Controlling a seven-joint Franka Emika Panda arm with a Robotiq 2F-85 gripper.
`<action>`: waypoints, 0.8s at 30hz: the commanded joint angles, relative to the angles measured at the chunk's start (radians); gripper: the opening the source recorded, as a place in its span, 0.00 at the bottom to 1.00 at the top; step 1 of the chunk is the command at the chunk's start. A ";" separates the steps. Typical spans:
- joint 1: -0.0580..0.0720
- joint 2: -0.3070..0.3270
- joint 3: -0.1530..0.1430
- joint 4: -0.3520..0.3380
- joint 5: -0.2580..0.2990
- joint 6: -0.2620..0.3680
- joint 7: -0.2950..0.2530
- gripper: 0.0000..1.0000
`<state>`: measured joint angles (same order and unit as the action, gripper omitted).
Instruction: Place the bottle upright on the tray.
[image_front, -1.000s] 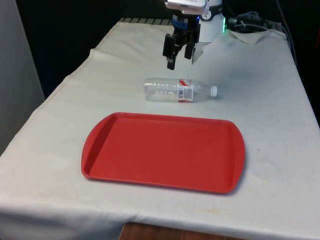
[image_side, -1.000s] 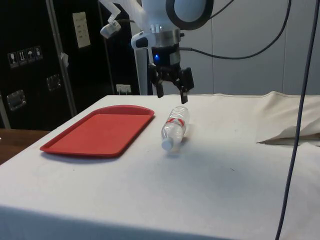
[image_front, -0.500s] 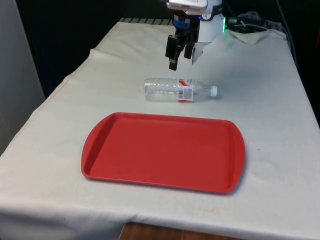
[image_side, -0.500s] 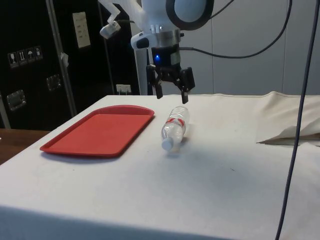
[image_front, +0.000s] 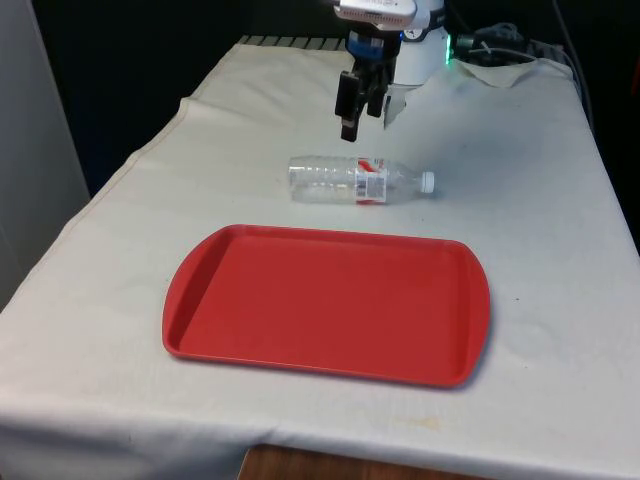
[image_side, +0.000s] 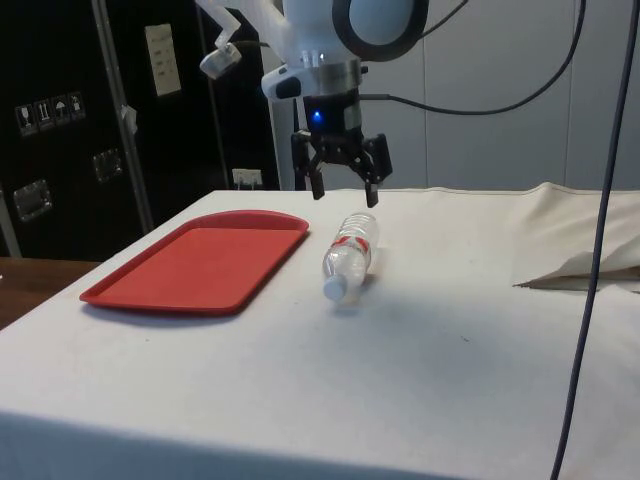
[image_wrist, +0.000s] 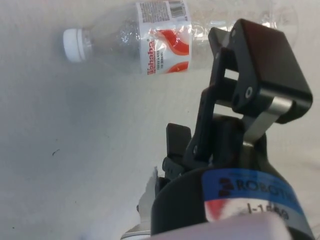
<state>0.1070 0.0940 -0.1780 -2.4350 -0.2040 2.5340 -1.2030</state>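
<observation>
Overhead, the black two-finger gripper (image_side: 344, 186) hangs spread and empty.
Below it, untouched, lies the clear plastic bottle (image_front: 352, 180), mid-frame.

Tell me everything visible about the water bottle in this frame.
The bottle is clear ribbed plastic with a white screw cap and a white and red label round its middle. It looks empty or nearly so. It lies on its side on the white cloth, cap towards the front view's right, just beyond the red tray's far edge and not on it. Nothing grips it; the open hand hangs above it.
</observation>
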 joint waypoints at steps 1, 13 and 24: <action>0.000 0.002 0.002 -0.001 -0.002 0.009 -0.010 1.00; 0.000 0.004 0.004 -0.003 -0.002 0.010 -0.072 1.00; 0.000 0.004 0.006 -0.002 0.000 0.000 -0.117 1.00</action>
<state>0.1070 0.0980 -0.1720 -2.4370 -0.2040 2.5340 -1.3200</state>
